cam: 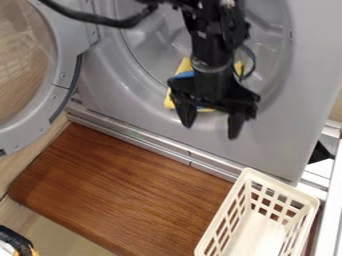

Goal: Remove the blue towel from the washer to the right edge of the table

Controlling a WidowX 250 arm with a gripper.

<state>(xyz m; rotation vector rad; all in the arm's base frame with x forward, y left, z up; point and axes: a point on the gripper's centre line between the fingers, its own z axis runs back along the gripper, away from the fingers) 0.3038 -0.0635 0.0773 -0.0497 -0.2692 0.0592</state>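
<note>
claw [211,126] upper middle of frame, fingers spread wide, nothing gripped. blue towel [182,75] behind it in the washer [267,142], against a yellow cloth [169,100]. grasp still to be made, i'd judge. next: reach inward, pinch blue alone, then carry it to the surface's [120,190] right edge.

Below my parted fingers [187,117] in the view, I have room to pass over the brown board [120,190]. The washer's open door [61,87] blocks the way to their left, and the white basket's [304,197] walls stand up below and right of them. Behind them, the washer front [270,145] frames the drum opening with its rim.
</note>
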